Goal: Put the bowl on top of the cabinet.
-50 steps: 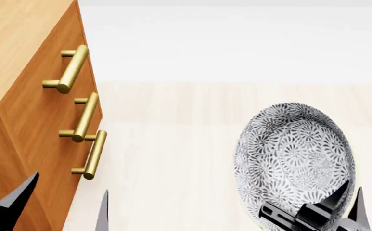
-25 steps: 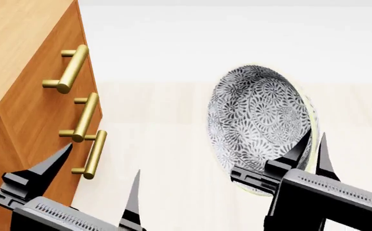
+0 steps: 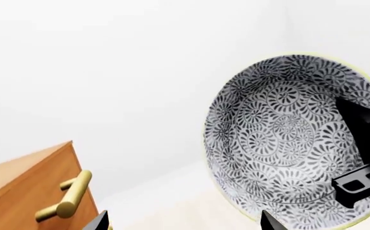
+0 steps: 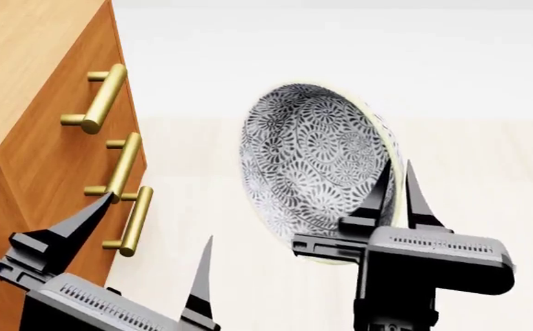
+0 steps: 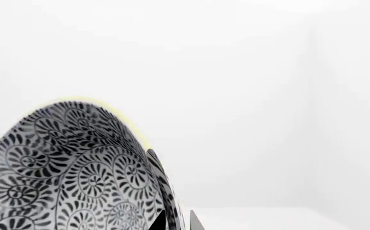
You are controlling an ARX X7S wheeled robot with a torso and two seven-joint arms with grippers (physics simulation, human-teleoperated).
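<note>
Bowl (image 4: 312,158) carried up and toward cabinet (image 4: 27,131), on edge, rim clamped in right hand (image 4: 393,196). Left hand (image 4: 147,231) open, idle below cabinet top.

Bowl (image 5: 63,163): round, dense grey-black floral scrolls, pale yellowish rim along the upper edge; seen close, tipped on edge, filling the lower part of the view. Fingers (image 5: 194,221): two dark tips at the frame edge, one on each side of the bowl's wall. Background: plain white walls, pale floor strip.
</note>
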